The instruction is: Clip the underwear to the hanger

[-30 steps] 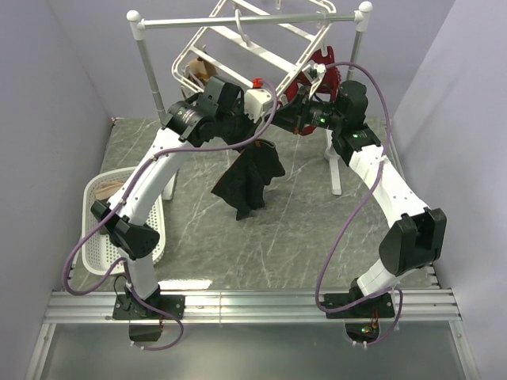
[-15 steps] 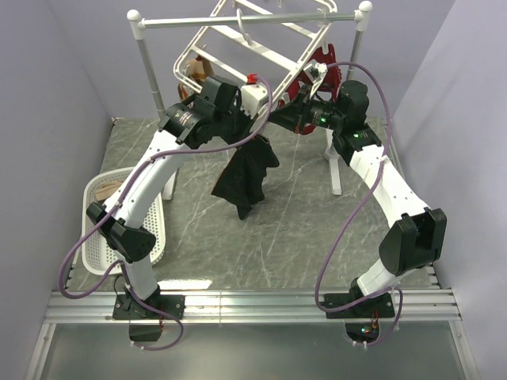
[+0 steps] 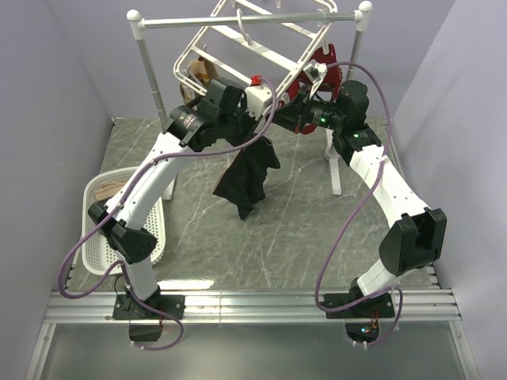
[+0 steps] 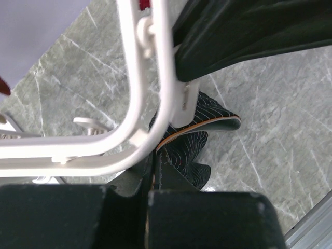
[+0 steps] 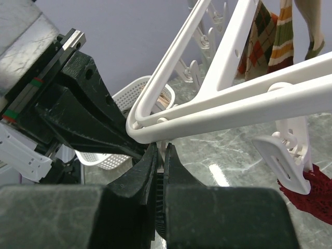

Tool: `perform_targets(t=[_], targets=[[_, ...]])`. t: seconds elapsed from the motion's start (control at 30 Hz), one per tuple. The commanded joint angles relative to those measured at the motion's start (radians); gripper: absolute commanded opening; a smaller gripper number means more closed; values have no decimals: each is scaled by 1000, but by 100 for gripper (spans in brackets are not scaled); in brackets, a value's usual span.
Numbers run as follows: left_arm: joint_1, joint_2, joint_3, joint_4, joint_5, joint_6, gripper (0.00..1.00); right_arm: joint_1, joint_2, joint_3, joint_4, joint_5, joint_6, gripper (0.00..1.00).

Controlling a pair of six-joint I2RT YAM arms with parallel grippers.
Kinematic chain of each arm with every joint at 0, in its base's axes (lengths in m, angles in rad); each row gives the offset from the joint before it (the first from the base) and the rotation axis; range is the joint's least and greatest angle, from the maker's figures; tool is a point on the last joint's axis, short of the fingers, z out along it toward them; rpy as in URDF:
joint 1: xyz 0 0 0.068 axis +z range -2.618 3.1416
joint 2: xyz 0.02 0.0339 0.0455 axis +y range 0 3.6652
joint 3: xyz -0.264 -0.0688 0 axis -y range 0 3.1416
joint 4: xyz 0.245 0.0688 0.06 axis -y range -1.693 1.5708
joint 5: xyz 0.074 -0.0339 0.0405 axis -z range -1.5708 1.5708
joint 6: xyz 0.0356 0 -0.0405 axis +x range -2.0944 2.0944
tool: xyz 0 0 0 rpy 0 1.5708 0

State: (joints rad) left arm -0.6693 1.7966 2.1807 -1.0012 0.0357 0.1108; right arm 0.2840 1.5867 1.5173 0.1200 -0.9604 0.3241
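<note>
The white hanger (image 3: 261, 54) hangs tilted from the rail, its lower corner between my two grippers. The black underwear (image 3: 247, 176) droops limp from my left gripper (image 3: 255, 134), which is shut on its top edge just under that corner. In the left wrist view the shut fingertips (image 4: 154, 166) pinch the pinstriped black underwear (image 4: 199, 132) right below the frame's rounded corner (image 4: 150, 88). My right gripper (image 3: 281, 127) is shut on a small white clip (image 5: 167, 144) dangling under the same corner (image 5: 155, 129). The left gripper (image 5: 88, 114) is close beside it.
The hanger hangs from a white two-post rail stand (image 3: 142, 59). A dark red bra (image 3: 323, 70) hangs at the frame's right and a tan-and-red argyle garment (image 3: 198, 75) at its left. A white basket (image 3: 119, 218) sits on the table's left. Another clip (image 5: 282, 150) dangles at the right.
My left gripper has shifted slightly up and right toward the hanger's corner, lifting the underwear a little. The right gripper has stayed on the clip.
</note>
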Motion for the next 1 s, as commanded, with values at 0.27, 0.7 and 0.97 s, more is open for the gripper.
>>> perform_targets(t=[0.27,0.7,0.97], targets=[[-26,-19,13,214,-79,-56,0,38,-25,-2,67,-69,52,0],[-32,-118,-125,224,-102,-62,0,37,-19,3,139,-81,130,0],[-9,-98,-99,205,-89,-100,0,38,-27,-20,171,-106,96,0]])
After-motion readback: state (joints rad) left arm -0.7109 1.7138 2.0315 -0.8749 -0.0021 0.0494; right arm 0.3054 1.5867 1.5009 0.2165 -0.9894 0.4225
